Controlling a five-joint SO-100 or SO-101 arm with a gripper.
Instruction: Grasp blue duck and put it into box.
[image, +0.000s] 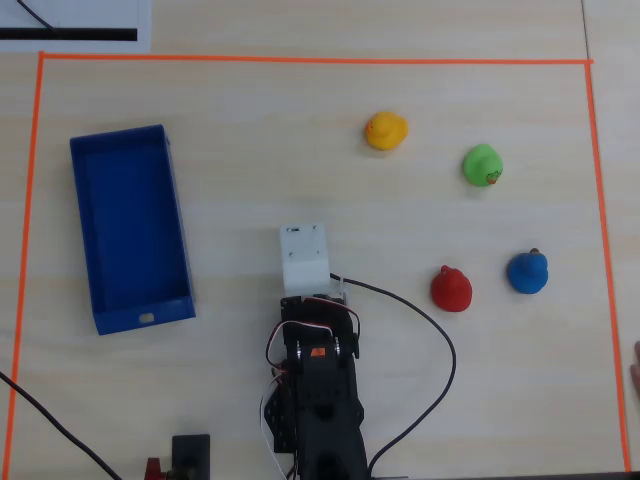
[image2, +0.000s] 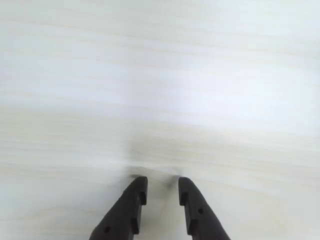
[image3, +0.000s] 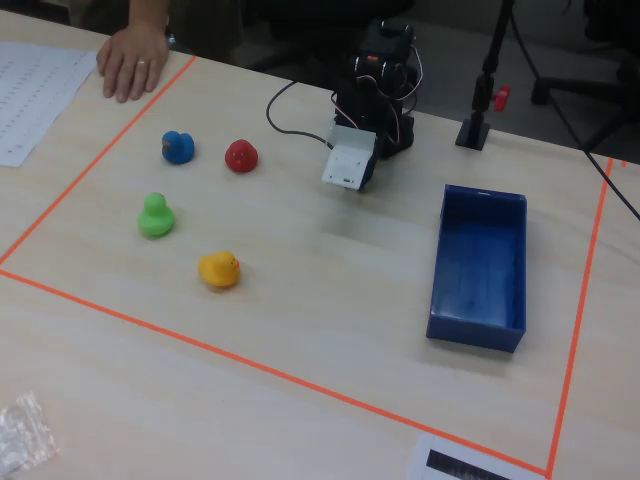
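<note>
Overhead view: arm folded at 6 o'clock of the taped area, white wrist housing near centre. The box lies at 9 o'clock, long axis running 12 to 6, slot in the short wall at its 6 o'clock end; nothing inside. The blue duck sits on the table at about 3 o'clock from the arm, well apart from it, with the red duck just beside it at its 9 o'clock, not touching. Green duck at 12 o'clock of the blue one; yellow duck at 10 o'clock of the green. Orange tape frames the area.

Wrist view: gripper enters from 6 o'clock, two dark fingers with a narrow gap between the tips, nothing held; only bare wood beneath.

Fixed view: blue duck at 10 o'clock of the frame, red duck at its 3 o'clock, box at 3 o'clock of the frame. A person's hand rests on the table edge at 11 o'clock of the blue duck, outside the tape
</note>
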